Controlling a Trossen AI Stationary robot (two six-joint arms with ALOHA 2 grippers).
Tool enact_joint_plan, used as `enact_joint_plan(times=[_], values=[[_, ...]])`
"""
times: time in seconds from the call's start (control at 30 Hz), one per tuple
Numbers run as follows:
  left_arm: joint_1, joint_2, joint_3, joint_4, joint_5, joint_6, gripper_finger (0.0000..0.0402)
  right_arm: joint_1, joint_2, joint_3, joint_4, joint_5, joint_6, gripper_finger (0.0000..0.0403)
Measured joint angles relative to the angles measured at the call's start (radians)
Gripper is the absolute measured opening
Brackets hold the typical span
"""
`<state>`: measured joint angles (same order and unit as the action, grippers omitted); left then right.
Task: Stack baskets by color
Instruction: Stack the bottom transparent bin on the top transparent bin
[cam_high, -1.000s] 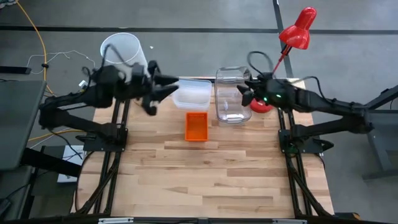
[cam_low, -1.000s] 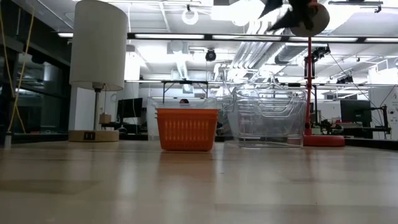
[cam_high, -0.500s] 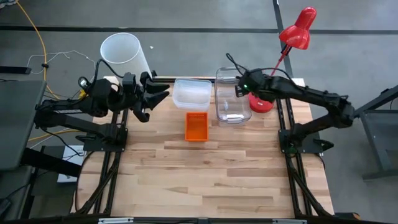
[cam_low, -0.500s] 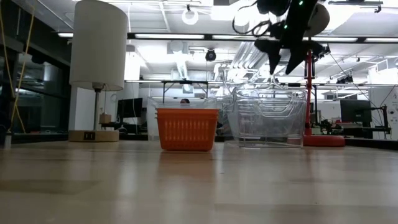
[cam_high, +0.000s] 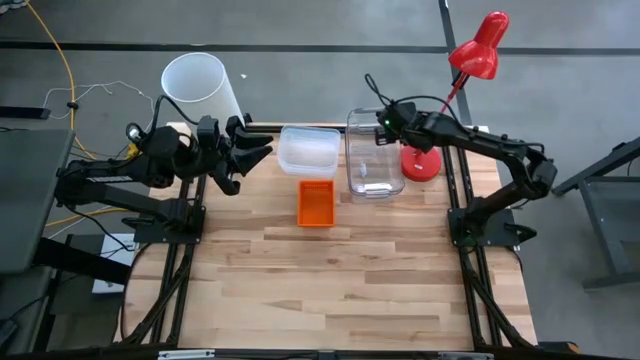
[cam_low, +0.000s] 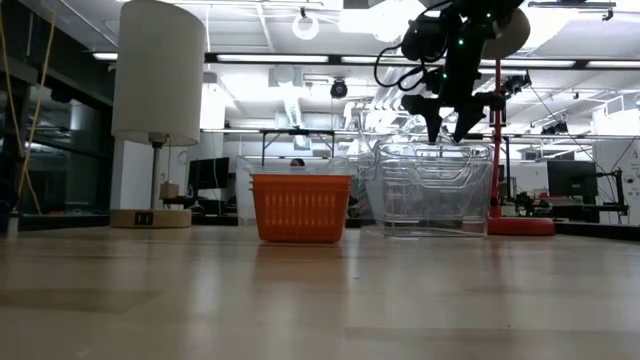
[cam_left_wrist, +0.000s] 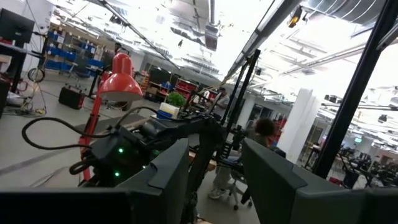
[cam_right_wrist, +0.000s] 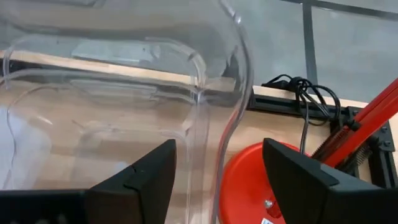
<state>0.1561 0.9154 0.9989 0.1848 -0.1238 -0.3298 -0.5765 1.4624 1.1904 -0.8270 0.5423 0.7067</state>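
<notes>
An orange basket (cam_high: 316, 203) rests on its base at mid-table, also seen in the low view (cam_low: 300, 208). Behind it stands a shallow clear bin (cam_high: 308, 150), and to its right a taller clear bin (cam_high: 373, 152) (cam_low: 430, 190). My right gripper (cam_high: 383, 124) (cam_low: 446, 130) is open and tipped downward just above the tall bin's far right corner. In the right wrist view its fingers stand either side of the bin's wall (cam_right_wrist: 205, 93) without touching it. My left gripper (cam_high: 255, 152) (cam_left_wrist: 214, 158) is open and holds nothing, left of the shallow bin.
A white cylinder lamp shade (cam_high: 200, 85) stands at the far left corner. A red desk lamp (cam_high: 478, 50) with a round base (cam_high: 420, 165) sits right beside the tall bin. Bare wood (cam_high: 330, 290) covers the table's near half.
My right gripper has swung toward the table's far edge and come down, tipping its fingers downward, to just above the tall clear bin's rim. My left gripper drew back from the shallow clear bin toward the left edge, then kept still. No basket has moved.
</notes>
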Motion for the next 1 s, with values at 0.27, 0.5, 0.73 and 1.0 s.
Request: enact_joint_plan(times=[0.27, 0.5, 0.73, 1.0], values=[[0.0, 0.0, 0.0, -0.001, 0.0, 0.005, 0.0138, -0.041, -0.001, 0.0, 0.004, -0.038, -0.019, 0.0106], [0.0, 0.0, 0.0, -0.002, 0.0, 0.015, 0.0138, -0.046, -0.015, -0.001, 0.008, -0.048, -0.081, 0.001], [0.001, 0.0, 0.0, -0.005, 0.0, 0.018, 0.0138, -0.046, -0.102, -0.001, 0.02, -0.102, -0.086, 0.0004], [0.001, 0.001, 0.0, -0.005, 0.0, 0.018, 0.0138, -0.066, -0.212, 0.0, 0.015, -0.273, -0.075, 0.0001]])
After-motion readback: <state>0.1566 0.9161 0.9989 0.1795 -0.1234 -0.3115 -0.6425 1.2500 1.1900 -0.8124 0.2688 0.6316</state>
